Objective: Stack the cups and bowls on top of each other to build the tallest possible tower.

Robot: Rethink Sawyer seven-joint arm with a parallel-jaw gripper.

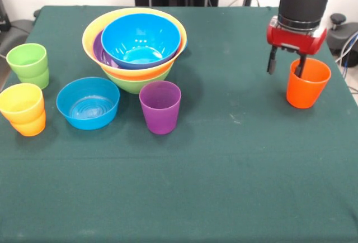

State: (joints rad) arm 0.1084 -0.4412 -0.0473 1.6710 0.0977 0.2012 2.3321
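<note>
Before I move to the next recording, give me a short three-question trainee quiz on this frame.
1. True or false: the end effector has one finger inside the orange cup.
2. Which colour is the bowl uppermost in the tower? A) yellow B) blue C) purple
3. Fill in: the purple cup stands upright on the ____.

Key: 1 true; 2 B; 3 table.

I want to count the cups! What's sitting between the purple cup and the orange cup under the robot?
Nothing. In the front view, only bare green tablecloth lies between the purple cup and the orange cup.
</note>
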